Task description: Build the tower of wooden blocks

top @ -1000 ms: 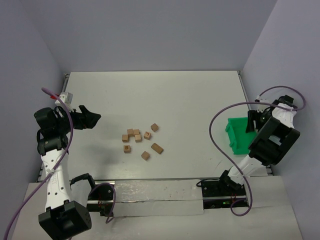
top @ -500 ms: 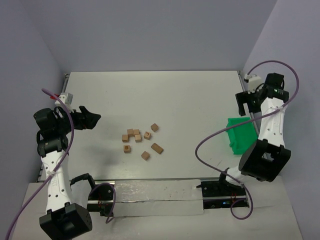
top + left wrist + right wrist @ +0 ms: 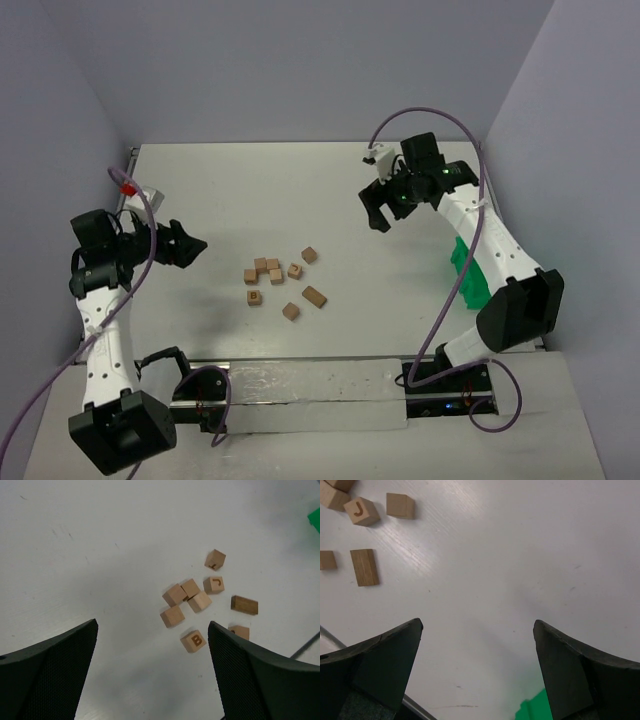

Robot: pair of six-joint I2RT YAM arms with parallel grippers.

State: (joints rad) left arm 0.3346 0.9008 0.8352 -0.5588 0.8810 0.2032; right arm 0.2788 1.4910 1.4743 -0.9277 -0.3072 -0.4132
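Several small light-brown wooden blocks (image 3: 272, 270) lie scattered flat on the white table, none stacked. The left wrist view shows them ahead, among them a B block (image 3: 193, 641), a J block (image 3: 214, 584) and a darker flat block (image 3: 244, 604). My left gripper (image 3: 190, 244) is open and empty, left of the blocks and pointing toward them. My right gripper (image 3: 378, 209) is open and empty, above the table to the right of the blocks. Its wrist view shows the J block (image 3: 361, 511) and the flat block (image 3: 364, 567) at the upper left.
A green plastic bin (image 3: 470, 270) stands at the right edge of the table, partly hidden by the right arm; a corner of it shows in the right wrist view (image 3: 532, 709). Grey walls close in the table on three sides.
My right arm has swung from over the green bin at the far right up and left toward the table's middle. My left gripper has shifted slightly. The blocks have not moved.
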